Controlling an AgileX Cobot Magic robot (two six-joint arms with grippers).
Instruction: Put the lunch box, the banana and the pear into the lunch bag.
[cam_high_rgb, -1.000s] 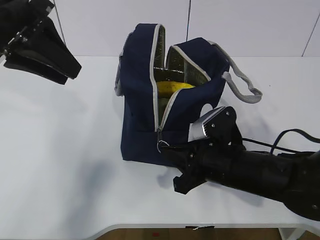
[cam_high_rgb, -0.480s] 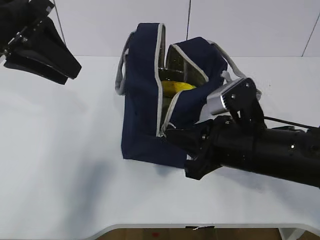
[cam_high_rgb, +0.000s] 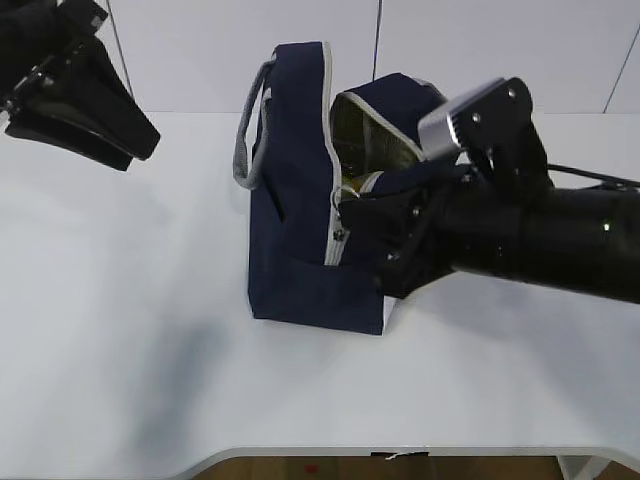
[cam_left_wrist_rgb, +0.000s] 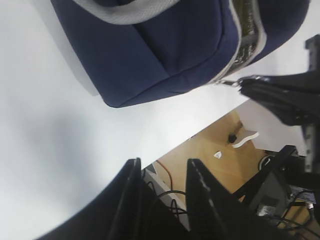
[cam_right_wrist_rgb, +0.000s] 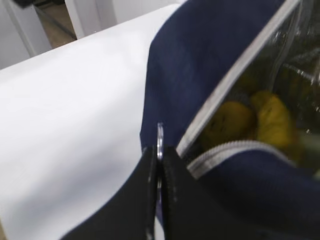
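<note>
Your right jaws (cam_right_wrist_rgb: 159, 155) are pinched shut on the ring zipper pull (cam_right_wrist_rgb: 159, 137), with the metal ring standing up just above the fingertips. Beyond them and to their right the lunch bag (cam_high_rgb: 300, 200) gapes open along its grey zipper (cam_right_wrist_rgb: 235, 80), and yellow fruit (cam_right_wrist_rgb: 260, 120) lies inside against the foil lining; you cannot tell from here which piece is the banana and which the pear, and the lunch box is not visible. In the exterior view the right gripper (cam_high_rgb: 350, 205) sits against the bag's front seam, partway up, with the arm reaching in from the right. The bag stands upright on the white tabletop (cam_high_rgb: 130, 330), its grey handle (cam_high_rgb: 248, 130) hanging on the side away from your right jaws.

Your left jaws (cam_left_wrist_rgb: 162, 195) are partly open and hold nothing. They hover above the tabletop, well apart from the bag, which lies ahead of them in the wrist view.
</note>
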